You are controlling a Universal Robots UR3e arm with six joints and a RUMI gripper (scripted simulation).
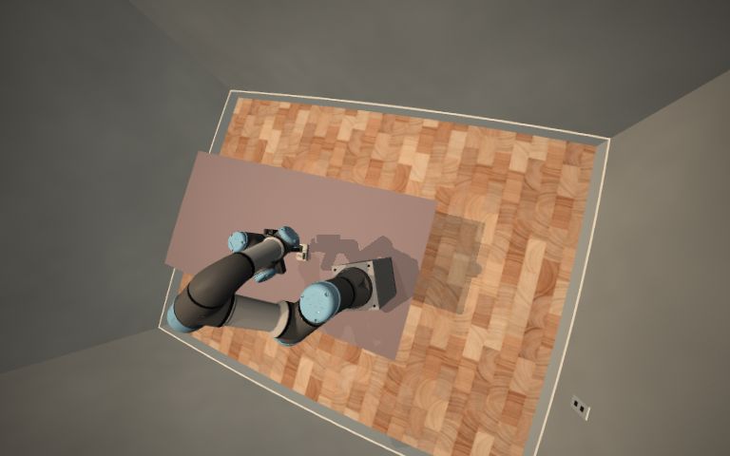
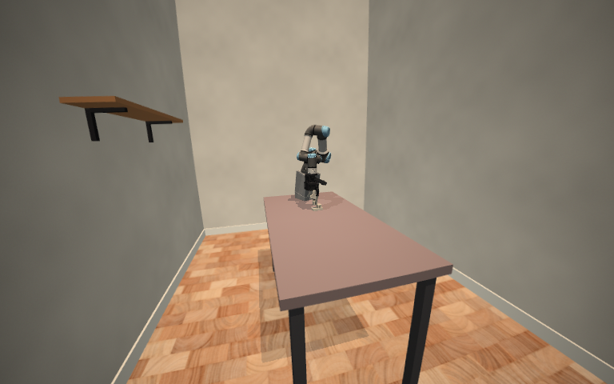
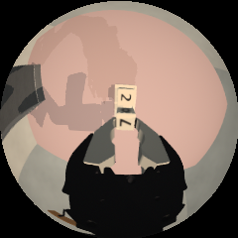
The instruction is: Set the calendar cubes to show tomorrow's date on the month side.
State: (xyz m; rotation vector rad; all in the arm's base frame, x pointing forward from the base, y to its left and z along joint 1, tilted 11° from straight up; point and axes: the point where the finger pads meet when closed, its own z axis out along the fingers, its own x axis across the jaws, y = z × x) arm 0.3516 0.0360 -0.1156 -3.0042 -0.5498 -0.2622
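Arm (image 1: 215, 287) (image 2: 321, 144) is folded high over the worktop (image 1: 258, 188) (image 2: 352, 244) (image 3: 174, 74): the elbow sticks out past the long edge in top view, and the forearm comes back in toward the calendar. Hand (image 1: 298, 249) (image 2: 314, 193) (image 3: 125, 118) points down at the calendar in exterior view. It is pinching a cream cube (image 3: 125, 122) at the fingertips, with worktop visible through the gap behind it.

Calendar (image 1: 304, 251) (image 2: 316, 209) is on the worktop, near the grey mount (image 1: 385, 280) (image 2: 300, 186) of the arm. Second cube (image 3: 126, 96) is just beyond the pinched one in wrist view, showing a 2 turned sideways, with a dark strip between the two. Pinched cube has a sideways digit too, maybe a 7 or a 4, can't tell which.

Tray part of the calendar is tiny and mostly hidden; can't tell if either cube sits flat. Month name not readable. Top view: arm and hand cover part of the calendar. Exterior: calendar too small for digits. Wrist: fingers overlap the near cube's edges.
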